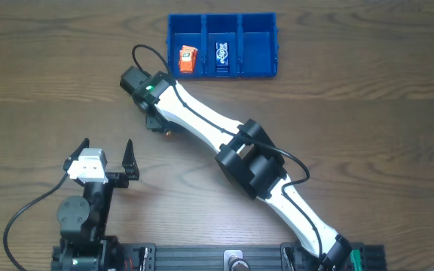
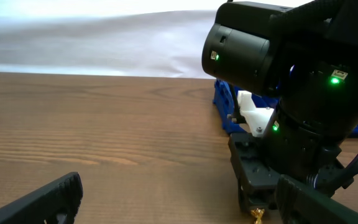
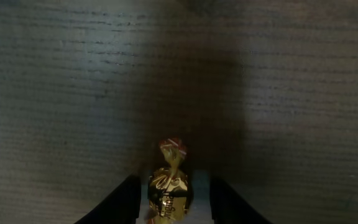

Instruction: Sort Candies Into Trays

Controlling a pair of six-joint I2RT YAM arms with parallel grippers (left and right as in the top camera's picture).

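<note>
One wood-grain table (image 1: 368, 135), blue tray (image 1: 221, 74), right gripper (image 3: 174, 200) closing around gold candy (image 3: 168, 182), left gripper (image 1: 107, 145) spread

Top looks down; wrist cameras sit near table (image 1: 51, 90).

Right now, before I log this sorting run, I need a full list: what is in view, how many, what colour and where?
tray: one, blue, three compartments, far middle of the table.
orange candy: one, orange, in the tray's left compartment.
blue candy: one, blue, in the tray's middle compartment.
gold candy: one, gold with a red tip, on the table between the right gripper's fingers.
table: one, brown wood, under everything.
right gripper: one, black, closing around the gold candy, in front of the tray's left end.
left gripper: one, black fingers, open, near its own base at the table's left.
</note>
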